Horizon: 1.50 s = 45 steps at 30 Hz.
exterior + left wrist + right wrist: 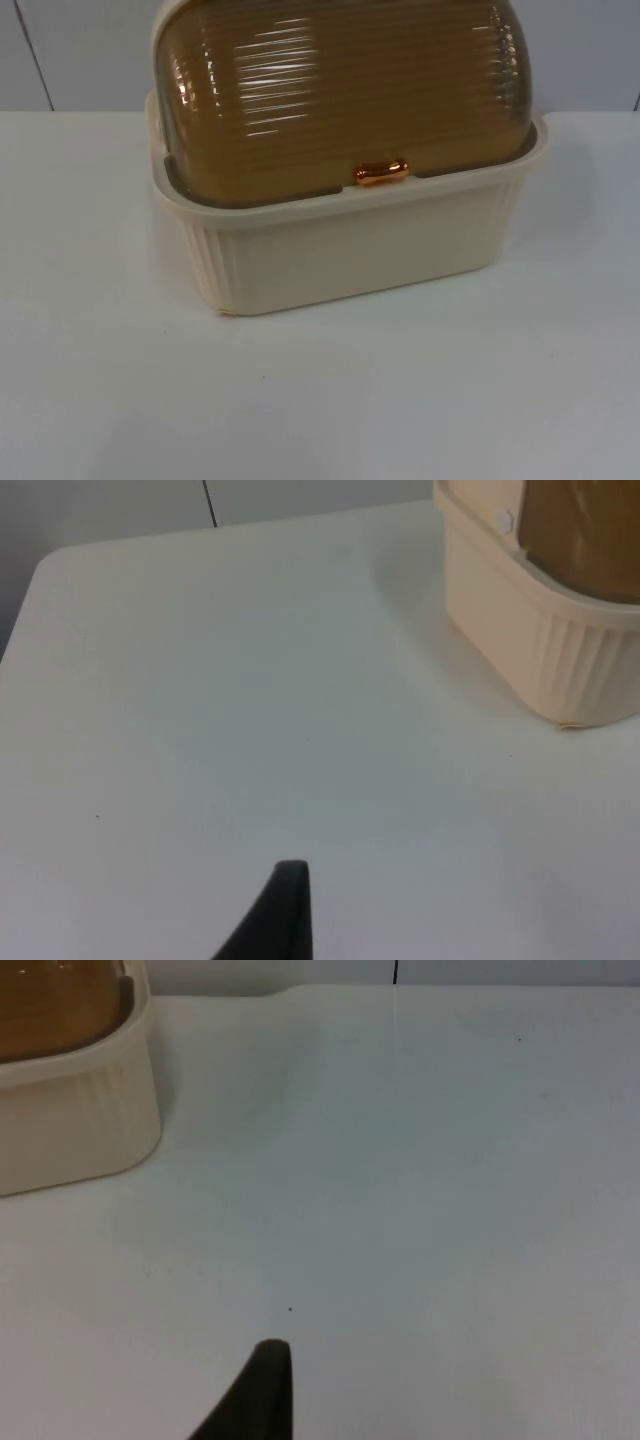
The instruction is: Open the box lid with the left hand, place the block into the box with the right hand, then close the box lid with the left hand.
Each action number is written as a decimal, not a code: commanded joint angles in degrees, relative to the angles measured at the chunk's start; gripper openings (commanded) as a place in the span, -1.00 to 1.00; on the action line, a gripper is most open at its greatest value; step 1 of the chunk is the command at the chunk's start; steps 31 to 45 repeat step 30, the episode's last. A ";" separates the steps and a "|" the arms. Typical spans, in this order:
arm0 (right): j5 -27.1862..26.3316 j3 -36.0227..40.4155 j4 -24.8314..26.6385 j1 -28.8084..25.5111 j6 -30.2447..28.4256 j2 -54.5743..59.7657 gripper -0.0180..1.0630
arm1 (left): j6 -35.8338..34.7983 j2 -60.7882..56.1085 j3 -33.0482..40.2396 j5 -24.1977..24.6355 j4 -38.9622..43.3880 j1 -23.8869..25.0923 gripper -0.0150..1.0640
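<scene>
A cream ribbed box (350, 250) stands at the back middle of the table. Its brown see-through dome lid (340, 90) is down over the rim, and a small copper handle (381, 173) sits at the lid's front edge. My left gripper (285, 910) hovers over bare table well to the left of the box (540, 630), apart from it. My right gripper (260, 1390) hovers over bare table to the right of the box (70, 1110), also apart from it. Nothing is seen in either gripper.
The white table top (320, 400) spreads wide in front of the box and on both sides. A grey partition wall (80, 50) rises behind it. The table's rounded far corner (45, 565) lies past the left gripper.
</scene>
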 commanded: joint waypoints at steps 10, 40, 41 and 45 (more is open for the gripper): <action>-0.40 0.14 -0.28 -0.19 0.00 -0.11 0.97 | -0.26 -0.17 0.22 0.02 0.28 -0.32 0.97; -0.40 0.14 0.54 -0.19 -1.29 -0.11 0.97 | -4.18 -0.17 0.22 0.02 3.26 -0.32 0.97; -0.40 0.14 0.54 -0.19 -1.29 -0.11 0.97 | -4.18 -0.17 0.22 0.02 3.26 -0.32 0.97; -0.40 0.14 0.54 -0.19 -1.29 -0.11 0.97 | -4.18 -0.17 0.22 0.02 3.26 -0.32 0.97</action>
